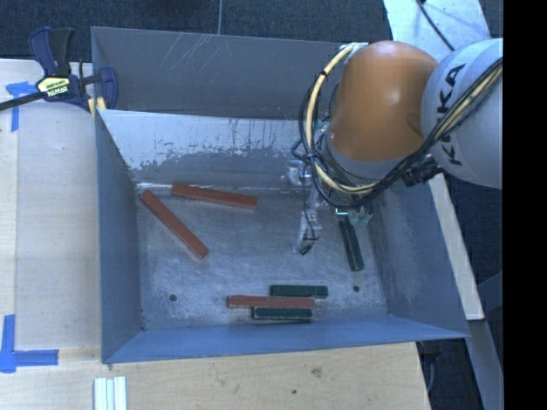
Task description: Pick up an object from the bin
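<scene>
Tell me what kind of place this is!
Probably a robot lab or testing workshop, not a home. A big robot arm reaches over a grey metal bin, its gripper down inside. The bin holds just a few plain brown bars and dark green bars, like practice pieces.

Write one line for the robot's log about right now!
gripper: over bin, right of middle | nearest: dark green stick | held: nothing seen | others: two brown sticks left, three sticks near front
</scene>
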`<act>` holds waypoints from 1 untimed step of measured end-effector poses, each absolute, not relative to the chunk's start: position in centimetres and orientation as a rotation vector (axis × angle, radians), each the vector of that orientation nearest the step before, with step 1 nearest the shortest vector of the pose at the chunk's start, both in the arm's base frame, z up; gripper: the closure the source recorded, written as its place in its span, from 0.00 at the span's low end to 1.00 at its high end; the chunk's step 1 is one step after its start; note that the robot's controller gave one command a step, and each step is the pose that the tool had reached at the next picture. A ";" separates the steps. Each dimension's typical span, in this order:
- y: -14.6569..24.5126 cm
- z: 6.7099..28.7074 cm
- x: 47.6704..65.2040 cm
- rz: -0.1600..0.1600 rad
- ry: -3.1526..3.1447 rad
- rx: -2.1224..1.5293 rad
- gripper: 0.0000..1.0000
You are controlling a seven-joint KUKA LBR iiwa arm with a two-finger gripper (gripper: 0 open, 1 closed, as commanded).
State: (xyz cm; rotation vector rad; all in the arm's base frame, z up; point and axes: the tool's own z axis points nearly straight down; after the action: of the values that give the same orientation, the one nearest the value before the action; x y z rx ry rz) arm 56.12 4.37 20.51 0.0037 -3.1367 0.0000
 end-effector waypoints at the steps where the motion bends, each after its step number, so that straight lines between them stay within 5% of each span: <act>1: 3.6 6.6 50.4 0.000 -3.135 0.031 0.00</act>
State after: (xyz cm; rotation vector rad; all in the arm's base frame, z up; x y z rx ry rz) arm 50.43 3.55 6.62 0.0306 -3.1355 -0.0002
